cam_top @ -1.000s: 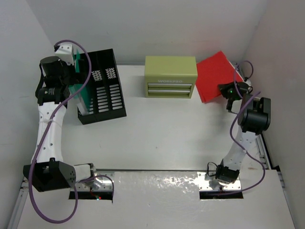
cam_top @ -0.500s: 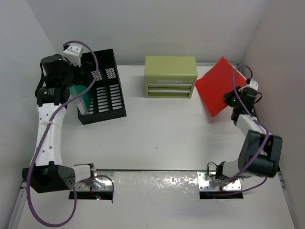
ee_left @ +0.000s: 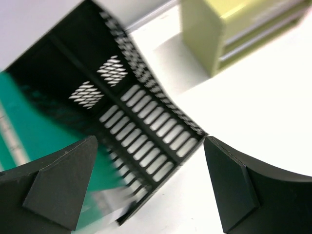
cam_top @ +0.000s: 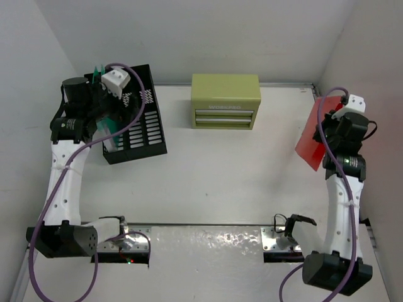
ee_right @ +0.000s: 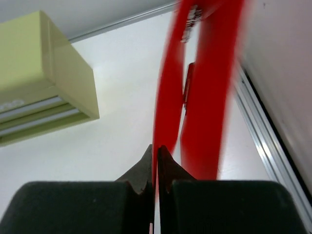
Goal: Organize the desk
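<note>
The white desk carries a black slotted file rack at the back left. A green folder stands in the rack's left slot. My left gripper hovers over the rack, open and holding nothing. In the left wrist view the rack and the blurred green folder lie below the open left gripper. My right gripper is shut on a red folder held up on edge by the right wall. The right wrist view shows the red folder pinched in the right gripper.
An olive-green drawer chest stands at the back middle and also shows as the chest in the right wrist view. A metal edge rail runs along the right wall. White walls close in the left, back and right sides.
The right arm has lifted the red folder off the back right corner and swung it toward the right wall, turning it on edge. The left gripper has shifted right over the rack.
</note>
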